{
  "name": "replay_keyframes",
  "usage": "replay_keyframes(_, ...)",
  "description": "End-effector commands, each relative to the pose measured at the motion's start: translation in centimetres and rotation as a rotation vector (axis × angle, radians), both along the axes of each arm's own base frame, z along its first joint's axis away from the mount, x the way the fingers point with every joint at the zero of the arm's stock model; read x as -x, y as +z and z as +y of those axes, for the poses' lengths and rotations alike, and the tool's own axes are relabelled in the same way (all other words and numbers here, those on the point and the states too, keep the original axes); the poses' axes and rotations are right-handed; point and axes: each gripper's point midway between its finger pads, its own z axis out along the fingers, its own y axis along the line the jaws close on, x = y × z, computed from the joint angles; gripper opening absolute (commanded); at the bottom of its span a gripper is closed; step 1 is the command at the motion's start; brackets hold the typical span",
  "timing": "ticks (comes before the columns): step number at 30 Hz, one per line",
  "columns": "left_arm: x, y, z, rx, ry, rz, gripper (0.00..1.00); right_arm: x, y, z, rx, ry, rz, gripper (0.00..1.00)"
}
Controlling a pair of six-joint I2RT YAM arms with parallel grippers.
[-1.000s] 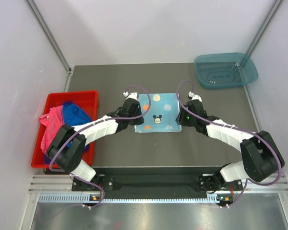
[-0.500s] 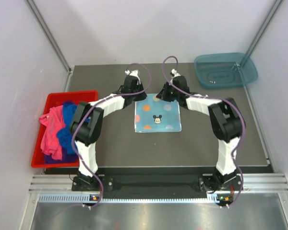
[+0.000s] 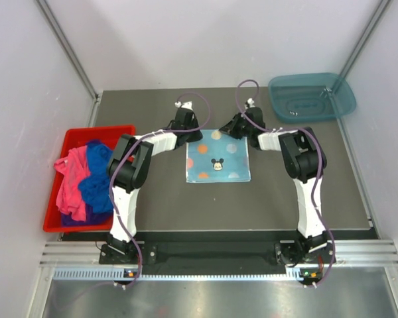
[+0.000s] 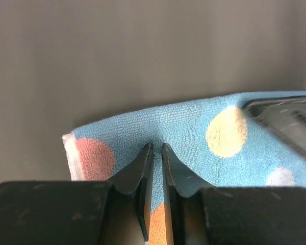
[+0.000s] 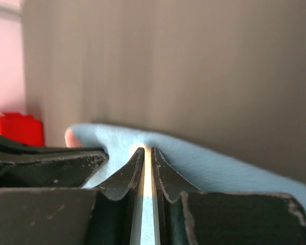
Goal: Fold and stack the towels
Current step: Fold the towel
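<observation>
Fold step in hand: dotted towel (image 3: 217, 164) flat mid-table; left gripper (image 4: 156, 149) and right gripper (image 5: 147, 151) each shut near its far edge, not yet gripping it. Next, likely: lift edge, draw it nearward, lay onto near edge, corners matched.

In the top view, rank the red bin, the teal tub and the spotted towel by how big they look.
1. The red bin is clearly the largest.
2 and 3. The teal tub and the spotted towel look much alike. The tub appears slightly wider, but it sits farther from the camera, so I won't rank these two.
</observation>
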Motion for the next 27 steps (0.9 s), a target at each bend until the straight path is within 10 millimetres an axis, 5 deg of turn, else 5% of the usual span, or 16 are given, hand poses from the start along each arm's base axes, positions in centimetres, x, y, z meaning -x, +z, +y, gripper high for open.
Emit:
replay_keyframes(1, -1.4, -0.6, 1.5, -0.019, 0.083, -0.014, 0.18, -1.9, 1.7, -1.7, -0.115, -0.074, -0.053, 0.09)
replay_keyframes(12, -1.1, -1.6, 2.9, -0.007, 0.126, 0.017, 0.17, -2.7, 3.0, -6.3, -0.113, -0.108, -0.097, 0.11)
replay_keyframes(27, -3.9, 3.8, 3.6, -0.01, 0.117, -0.109, 0.27, -4.9, 6.0, -8.4, 0.055, -0.046, -0.182, 0.14)
